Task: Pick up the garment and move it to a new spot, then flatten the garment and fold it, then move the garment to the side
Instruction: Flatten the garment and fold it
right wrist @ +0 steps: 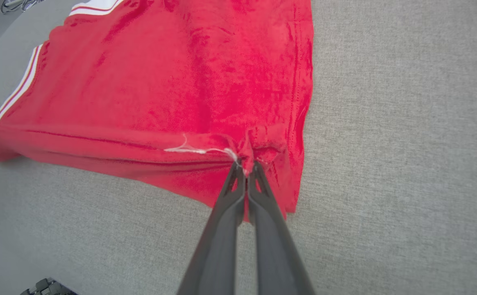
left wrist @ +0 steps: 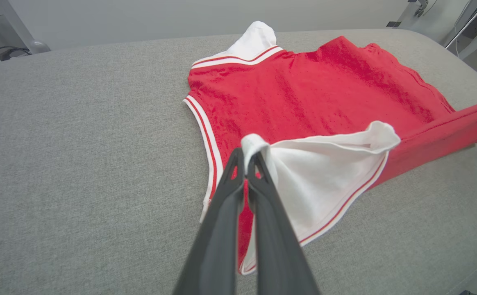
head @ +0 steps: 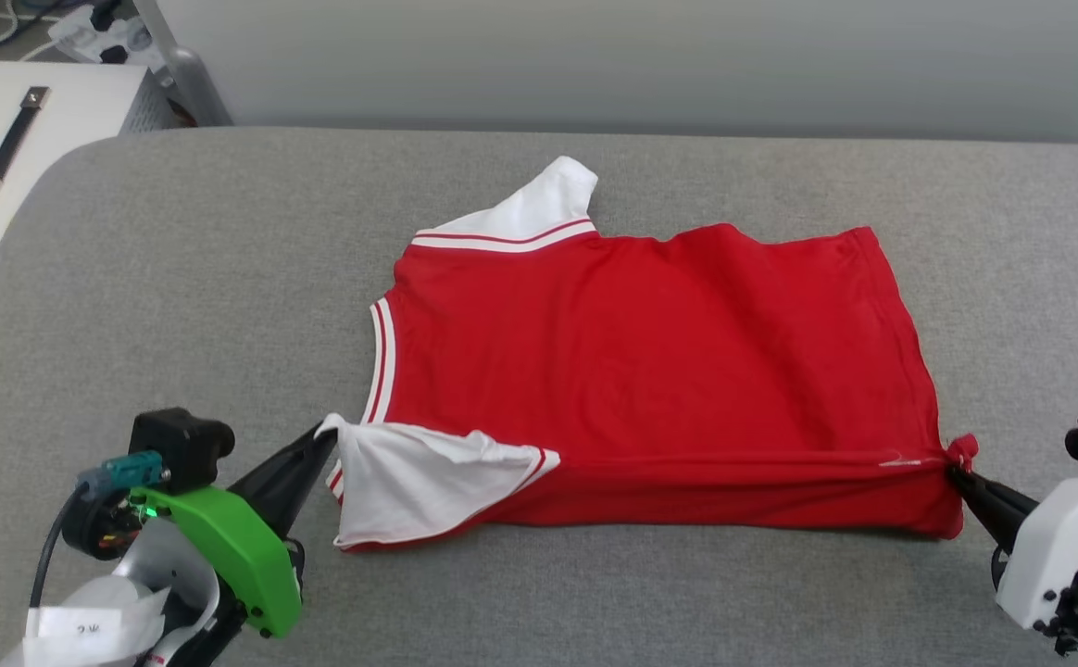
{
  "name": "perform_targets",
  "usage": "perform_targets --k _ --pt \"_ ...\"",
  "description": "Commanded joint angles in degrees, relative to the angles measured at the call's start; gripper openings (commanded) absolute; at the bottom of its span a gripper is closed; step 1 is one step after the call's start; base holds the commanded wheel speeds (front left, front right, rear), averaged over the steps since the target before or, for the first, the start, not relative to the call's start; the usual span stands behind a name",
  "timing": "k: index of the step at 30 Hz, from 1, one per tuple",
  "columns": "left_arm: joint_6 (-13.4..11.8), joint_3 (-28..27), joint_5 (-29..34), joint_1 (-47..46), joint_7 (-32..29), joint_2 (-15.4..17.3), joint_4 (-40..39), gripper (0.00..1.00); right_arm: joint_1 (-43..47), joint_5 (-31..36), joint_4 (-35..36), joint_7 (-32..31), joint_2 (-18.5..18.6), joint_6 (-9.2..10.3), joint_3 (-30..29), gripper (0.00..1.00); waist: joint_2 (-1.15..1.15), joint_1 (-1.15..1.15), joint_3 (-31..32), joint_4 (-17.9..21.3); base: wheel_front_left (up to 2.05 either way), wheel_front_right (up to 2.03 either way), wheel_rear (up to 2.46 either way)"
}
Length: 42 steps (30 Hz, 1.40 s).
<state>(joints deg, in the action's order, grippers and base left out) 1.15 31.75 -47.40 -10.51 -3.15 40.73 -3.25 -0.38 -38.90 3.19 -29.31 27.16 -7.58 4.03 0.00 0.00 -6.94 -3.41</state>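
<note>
The garment (head: 650,343), a red T-shirt with white sleeves and striped trim, lies spread on the grey table (head: 224,278), neckline to the left and hem to the right. My left gripper (head: 326,435) is shut on the white near sleeve (left wrist: 324,176), pinching its corner and holding it raised off the cloth. My right gripper (head: 954,471) is shut on the near hem corner (right wrist: 259,143) of the garment, bunching the fabric at its tips. The near edge is pulled taut between the two grippers and lifted a little, with a fold line running along it.
A white box with a dark handle (head: 11,139) stands off the table's left far corner. Cables and a metal stand leg (head: 187,83) lie behind it. A pale wall runs along the far side. Bare grey tabletop surrounds the garment.
</note>
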Motion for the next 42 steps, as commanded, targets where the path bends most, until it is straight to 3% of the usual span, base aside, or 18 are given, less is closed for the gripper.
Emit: perform_targets --k 1,12,23,24,25,31,35,38,42 --pt "0.5 -0.1 0.7 -2.0 -0.3 -0.8 1.1 0.0 -1.8 0.8 -0.7 -0.4 -0.2 0.09 0.4 0.0 0.0 0.0 -3.4 1.0 0.0 0.0 0.0" --pt "3.2 1.2 2.3 -11.1 -0.2 -3.9 12.6 0.0 -10.6 2.9 -7.1 0.0 -0.6 0.09 3.5 0.0 0.0 0.0 -8.9 1.9 0.0 0.0 0.0" --pt "5.1 5.5 5.3 -17.1 1.8 -8.7 25.6 0.0 -13.9 2.3 -13.4 3.6 -1.1 0.09 6.6 0.0 0.0 0.0 -10.1 1.3 0.0 0.0 0.0" --pt "5.1 5.8 5.7 -17.4 2.7 -9.2 26.6 0.51 -14.0 2.3 -14.1 3.9 -1.1 0.09 7.0 0.34 0.0 0.0 -9.8 1.2 0.0 0.0 0.0" --pt "5.2 6.1 6.0 -17.6 3.3 -9.6 27.3 1.0 -14.1 2.4 -14.5 4.4 -1.0 0.09 7.3 1.0 0.0 0.0 -9.5 1.1 0.0 0.0 0.0" --pt "5.5 5.8 4.4 -17.2 6.9 -12.3 31.5 1.0 -14.0 2.1 -16.3 7.7 -1.0 0.09 8.5 1.0 0.0 0.0 -6.4 0.6 0.0 0.0 0.0" --pt "4.3 4.2 2.6 -16.2 9.6 -14.1 32.4 1.0 -13.0 2.5 -16.1 9.6 -1.1 0.09 9.3 1.0 0.0 0.0 -3.8 0.4 0.0 0.0 0.0" --pt "2.3 1.9 -1.4 -12.6 9.7 -15.2 29.4 1.0 -10.4 2.8 -14.3 9.4 -1.8 0.09 6.9 1.0 0.0 0.0 -0.6 0.2 0.0 0.0 0.0" --pt "-1.2 1.0 -3.0 -8.6 7.5 -13.7 24.7 1.0 -7.5 4.0 -10.5 6.7 -2.6 0.09 4.4 1.0 0.0 0.0 0.7 0.5 0.0 0.0 0.0"
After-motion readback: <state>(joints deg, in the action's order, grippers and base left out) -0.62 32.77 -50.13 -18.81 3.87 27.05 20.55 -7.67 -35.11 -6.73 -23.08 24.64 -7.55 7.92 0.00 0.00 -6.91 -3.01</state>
